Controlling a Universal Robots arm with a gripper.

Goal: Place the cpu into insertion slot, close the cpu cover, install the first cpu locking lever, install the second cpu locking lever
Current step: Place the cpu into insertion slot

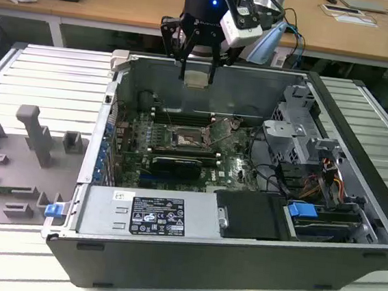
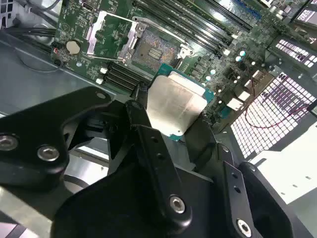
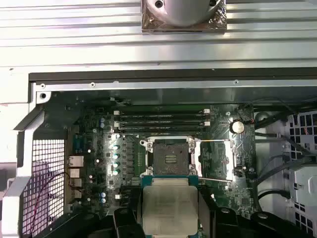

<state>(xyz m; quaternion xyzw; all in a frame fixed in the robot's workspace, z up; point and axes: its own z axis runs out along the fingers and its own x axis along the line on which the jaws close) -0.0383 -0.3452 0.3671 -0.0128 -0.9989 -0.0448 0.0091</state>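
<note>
Above the open case (image 1: 236,273), my gripper (image 1: 196,73) is clamped on the chip (image 2: 176,106), well clear of the seemingly empty socket (image 3: 171,158), cover (image 2: 128,47) raised. Placing is the step in hand, I judge; it calls for square alignment.

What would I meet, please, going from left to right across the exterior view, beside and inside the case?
Tall grey post → insertion slot, with the claw holding the cpu higher in the picture → black panel → blue tab.

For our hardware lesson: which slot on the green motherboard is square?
The dark, metal-rimmed insertion slot; the black memory slots beside it are long and narrow.
</note>
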